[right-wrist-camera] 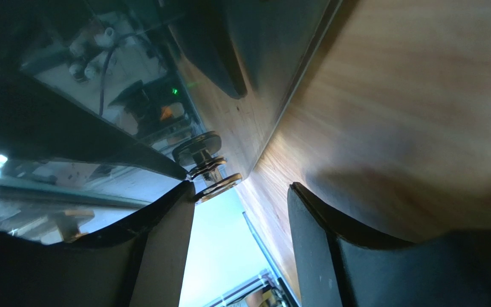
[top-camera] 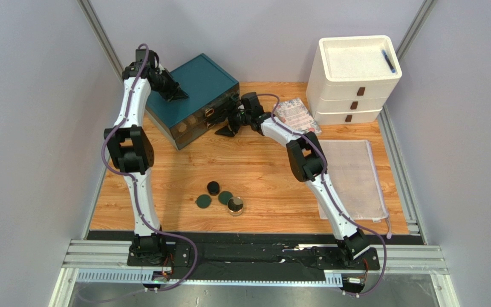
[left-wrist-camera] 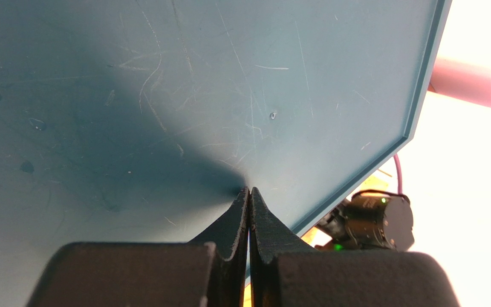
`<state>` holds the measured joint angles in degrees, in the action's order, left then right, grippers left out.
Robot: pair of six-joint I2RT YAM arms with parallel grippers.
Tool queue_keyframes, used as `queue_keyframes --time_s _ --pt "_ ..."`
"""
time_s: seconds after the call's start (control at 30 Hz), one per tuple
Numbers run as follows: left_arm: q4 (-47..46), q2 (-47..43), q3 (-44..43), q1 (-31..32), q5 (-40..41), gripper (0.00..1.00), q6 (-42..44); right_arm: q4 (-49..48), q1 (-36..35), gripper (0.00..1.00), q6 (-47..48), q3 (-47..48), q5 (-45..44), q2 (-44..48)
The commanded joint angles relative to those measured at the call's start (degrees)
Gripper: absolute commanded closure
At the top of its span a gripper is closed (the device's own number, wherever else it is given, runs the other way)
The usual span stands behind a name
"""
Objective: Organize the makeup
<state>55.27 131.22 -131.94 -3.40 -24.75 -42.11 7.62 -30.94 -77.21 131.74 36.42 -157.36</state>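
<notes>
Top view bright, even, sharp. Left wrist: right edge blown white, dark shadow from left gripper (left-wrist-camera: pixel 249 192) over teal box top (left-wrist-camera: pixel 229 77). Right wrist dim, backlit, blurry.

Compacts (top-camera: pixel 219 196) cluster by the tabletop's (top-camera: pixel 267 173) near edge; left end effector (top-camera: pixel 180 95) over teal box (top-camera: pixel 211 78), right end effector (top-camera: pixel 226 131) alongside.

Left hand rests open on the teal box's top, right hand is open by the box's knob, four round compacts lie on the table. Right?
Not quite. The left hand is shut, fingers pressed together on the teal box, as the left wrist view shows. The right hand is open by the knob, and four round compacts lie on the table.
</notes>
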Motion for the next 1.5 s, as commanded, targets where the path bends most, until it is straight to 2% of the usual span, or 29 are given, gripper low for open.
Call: queue_keyframes --time_s 0.0,0.13,0.17,0.2,0.33,0.4,0.6,0.87,1.0,1.1,1.2,1.23,1.3,1.47 --pt "10.12 5.45 3.18 0.85 6.38 1.0 2.56 1.51 -0.09 0.43 -2.33 7.72 -2.85 -3.3" --pt "10.91 5.89 1.78 0.85 6.56 1.0 2.73 3.81 -0.17 0.49 -1.98 9.15 -4.08 -4.63" --pt "11.0 5.89 1.34 0.76 6.65 1.0 2.73 4.24 -0.09 0.53 -1.81 8.62 -3.91 -4.45" --pt "11.18 5.98 1.16 0.76 6.73 1.0 2.65 4.77 -0.09 0.63 -0.85 7.92 -3.82 -4.19" --pt "11.18 6.07 1.07 0.59 6.82 1.0 2.38 12.56 0.0 0.83 4.95 7.83 -2.33 -2.78" --pt "11.18 6.15 1.07 0.67 6.82 1.0 2.21 15.83 0.35 0.88 9.07 6.87 -2.06 -1.11" --pt "11.09 6.24 1.07 0.59 6.82 1.0 1.59 27.26 2.37 0.93 19.27 -1.37 0.04 4.86" --pt "11.36 6.24 1.07 0.5 7.17 1.0 1.59 37.11 6.94 0.93 31.49 -16.59 4.88 14.51" --pt "11.44 6.16 1.33 0.5 7.44 1.0 1.5 37.03 8.26 0.93 36.15 -26.86 6.11 19.44" --pt "11.53 6.15 1.33 0.5 7.53 1.0 1.24 37.65 8.35 0.91 38.0 -28.73 5.85 21.3" --pt "11.53 6.07 1.51 0.5 7.44 1.0 1.24 37.73 8.26 0.79 39.68 -28.3 5.76 21.92" --pt "11.44 5.98 1.51 0.5 7.44 1.0 1.24 37.82 8.26 0.7 40.38 -26.9 5.76 22.01" --pt "11.44 5.98 1.51 0.41 7.35 1.0 1.15 38.17 8.35 0.61 41.17 -25.4 5.85 22.88" --pt "11.18 5.89 1.51 0.5 7.18 1.0 1.33 39.66 8.35 0.51 45.38 -21.62 3.66 27.97"
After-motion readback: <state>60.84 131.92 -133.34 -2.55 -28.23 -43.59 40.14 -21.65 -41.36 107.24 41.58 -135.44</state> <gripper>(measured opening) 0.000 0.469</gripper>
